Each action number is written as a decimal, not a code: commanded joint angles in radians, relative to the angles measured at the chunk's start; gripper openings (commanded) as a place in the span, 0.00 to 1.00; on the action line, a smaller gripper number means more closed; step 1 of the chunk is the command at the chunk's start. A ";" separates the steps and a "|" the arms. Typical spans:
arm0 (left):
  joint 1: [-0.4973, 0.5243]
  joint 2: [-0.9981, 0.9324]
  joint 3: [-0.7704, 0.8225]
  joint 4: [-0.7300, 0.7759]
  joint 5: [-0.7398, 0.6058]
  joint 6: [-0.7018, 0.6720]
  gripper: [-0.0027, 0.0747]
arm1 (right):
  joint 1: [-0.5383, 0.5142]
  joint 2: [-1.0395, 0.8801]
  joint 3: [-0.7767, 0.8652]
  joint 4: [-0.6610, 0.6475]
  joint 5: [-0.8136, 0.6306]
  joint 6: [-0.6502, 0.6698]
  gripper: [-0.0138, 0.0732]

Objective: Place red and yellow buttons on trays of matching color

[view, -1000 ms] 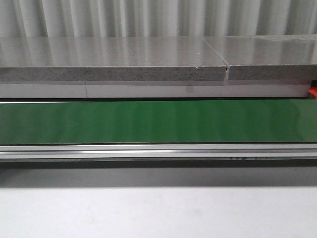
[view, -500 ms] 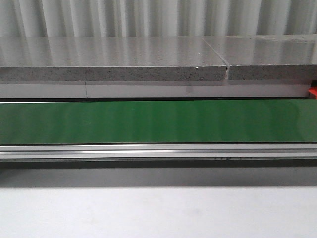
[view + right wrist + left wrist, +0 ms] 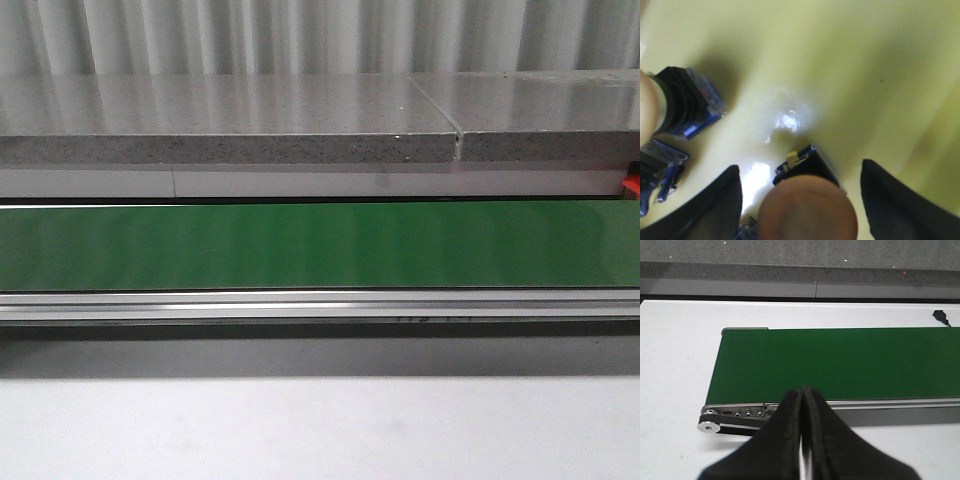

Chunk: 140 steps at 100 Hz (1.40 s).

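In the right wrist view my right gripper (image 3: 800, 166) is open just above the yellow tray (image 3: 850, 75). A button with a round orange-yellow cap (image 3: 807, 207) and a black body stands on the tray between the two fingers, with a gap on each side. Two more buttons with black bodies and blue bases lie on the same tray, one (image 3: 682, 102) further off and one (image 3: 657, 170) at the picture's edge. My left gripper (image 3: 801, 390) is shut with nothing in it, hovering before the near end of the green conveyor belt (image 3: 840, 362). No red button or red tray shows.
The front view holds the green belt (image 3: 320, 245), its aluminium rail (image 3: 320, 305), a grey stone ledge (image 3: 230, 125) behind and white table in front. A small red-orange thing (image 3: 631, 187) pokes in at the right edge. A black cable end (image 3: 940, 316) lies beyond the belt.
Neither arm enters the front view. A small dark marking under the belt's front rail has slid to the left.
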 commanded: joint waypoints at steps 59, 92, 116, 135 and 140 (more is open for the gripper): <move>-0.006 0.008 -0.027 -0.019 -0.072 -0.003 0.01 | 0.374 -0.426 -0.029 0.018 -0.123 -0.061 0.73; -0.006 0.008 -0.027 -0.019 -0.072 -0.003 0.01 | 0.783 -0.614 -0.023 0.018 -0.115 -0.243 0.73; -0.006 0.008 -0.027 -0.019 -0.072 -0.003 0.01 | 0.969 -0.773 -0.021 0.018 -0.023 -0.327 0.73; -0.006 0.008 -0.027 -0.019 -0.072 -0.003 0.01 | 0.986 -0.944 0.052 0.018 0.010 -0.334 0.69; -0.006 0.008 -0.027 -0.019 -0.072 -0.003 0.01 | 0.986 -0.984 0.075 0.018 0.019 -0.334 0.64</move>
